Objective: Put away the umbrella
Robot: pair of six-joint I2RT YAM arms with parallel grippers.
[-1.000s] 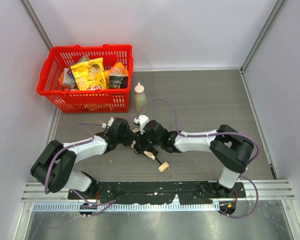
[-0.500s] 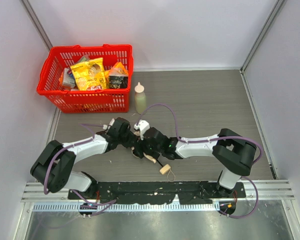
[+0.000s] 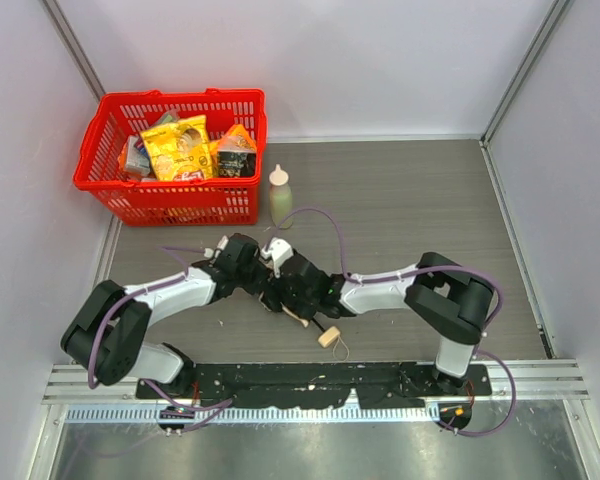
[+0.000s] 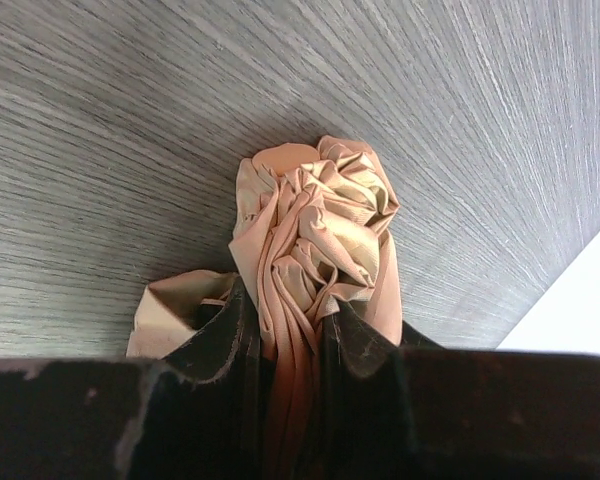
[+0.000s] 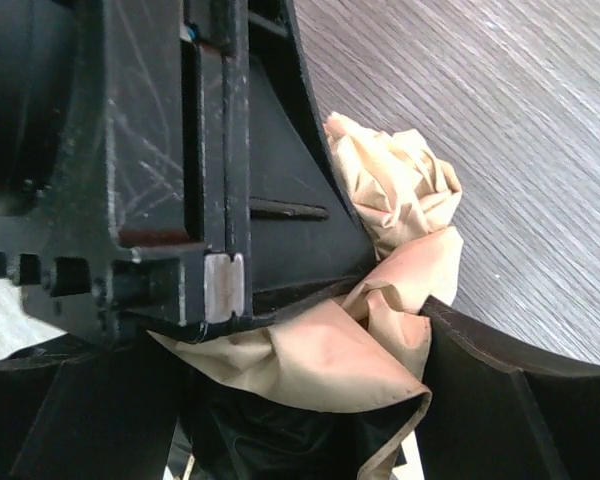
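Observation:
The umbrella (image 3: 298, 315) lies on the table between both arms, its beige fabric bunched and crumpled (image 4: 320, 220). Its pale knob handle (image 3: 327, 337) with a cord loop points toward the near edge. My left gripper (image 4: 285, 335) is shut on a twisted fold of the fabric, and in the top view the left gripper (image 3: 263, 283) sits just left of the right one. My right gripper (image 5: 280, 410) stands open, jaws wide apart, with a loose flap of umbrella fabric (image 5: 330, 360) between them. It is pressed close against the left gripper's black body (image 5: 180, 150).
A red basket (image 3: 180, 205) holding several snack packets stands at the back left. A pale green squeeze bottle (image 3: 280, 195) stands upright just right of it. Walls close in the table on the left, back and right.
My right gripper has opened wide and slid left, closer against the left gripper. The left gripper has kept its hold on the fabric and stayed in place.

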